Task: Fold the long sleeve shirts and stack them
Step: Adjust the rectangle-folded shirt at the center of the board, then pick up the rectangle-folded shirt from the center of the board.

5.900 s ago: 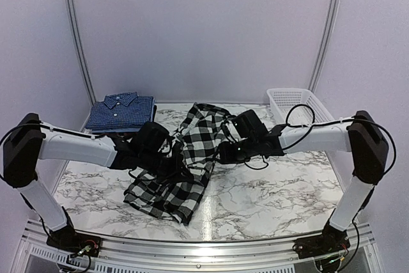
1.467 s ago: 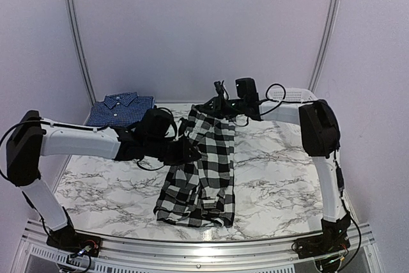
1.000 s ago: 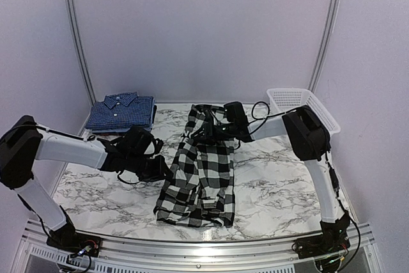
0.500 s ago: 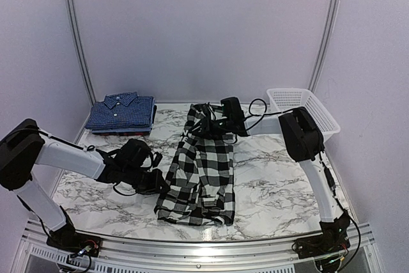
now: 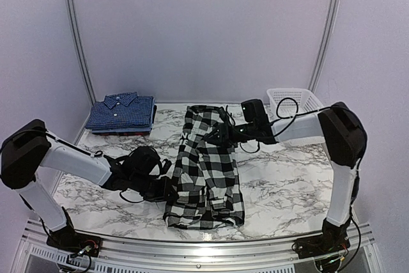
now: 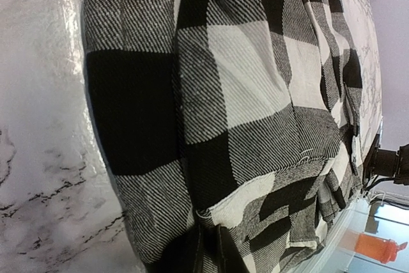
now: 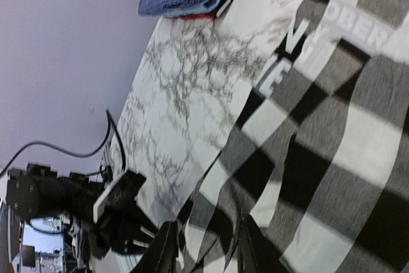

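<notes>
Checked shirt: the black-and-white shirt (image 5: 204, 171) is down on the marble table (image 5: 281, 183), a long rumpled strip through the middle, running from close to the far edge toward the near edge.
Lettering: white letters (image 7: 358, 23) show on the cloth in the right wrist view, on the part toward the far edge.
Left gripper: low at the shirt's near left corner (image 5: 170, 191), and the wrist view has the fingers (image 6: 192, 250) drawn tight together with the hem bunched right at them. That's a pinch on the checked shirt!
Right gripper: out over the far part of the shirt (image 5: 214, 137), fingers (image 7: 165, 247) standing apart with checked cloth showing between them. Whether they catch a fold, I can't tell.
Blue shirts: dark blue with fine checks, folded and stacked (image 5: 121, 112) at the far left corner, well apart from the checked one.
Basket: white mesh basket (image 5: 287, 100) sits at the far right corner.
</notes>
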